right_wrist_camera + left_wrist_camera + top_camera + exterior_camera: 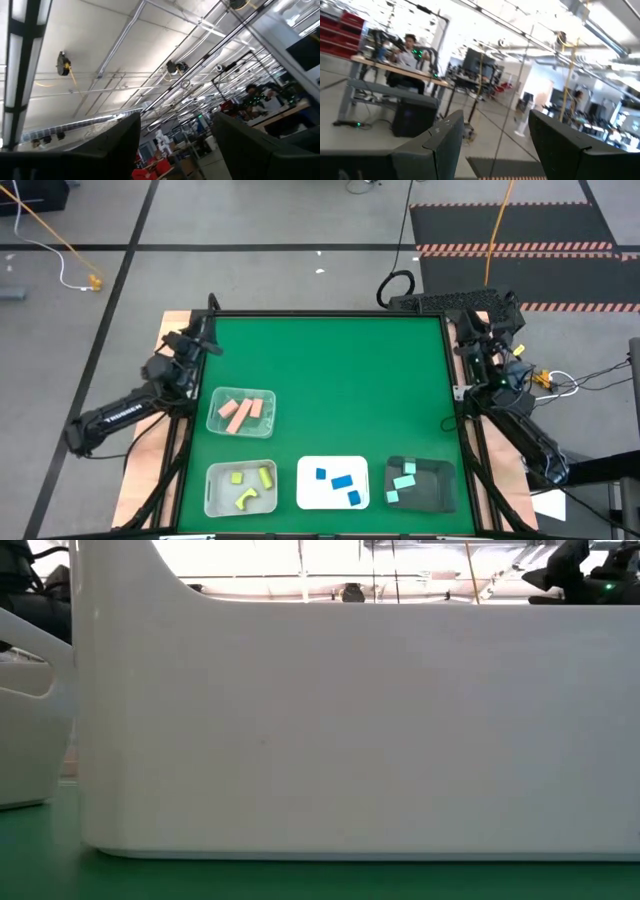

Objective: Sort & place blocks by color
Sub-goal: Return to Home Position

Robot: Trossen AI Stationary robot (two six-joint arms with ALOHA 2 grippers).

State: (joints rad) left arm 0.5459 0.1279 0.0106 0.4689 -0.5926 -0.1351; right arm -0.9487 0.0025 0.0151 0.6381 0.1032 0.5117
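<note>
The left end effector [495, 121] and right end effector [177, 121] sit released, jaws apart, at the tabletop's [330, 360] far corners, while pink blocks [241, 412] and yellow-green blocks [251, 485] lie in two clear trays [213, 418] at near left, blue blocks [341, 481] in the white tray [308, 496], mint blocks [404, 480] in the dark tray [442, 480].

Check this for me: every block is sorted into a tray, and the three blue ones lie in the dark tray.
One thing is wrong. The high view shows the three blue blocks in the white tray, not the dark tray, which holds the pale mint blocks. Every block is indeed in a tray.
</note>
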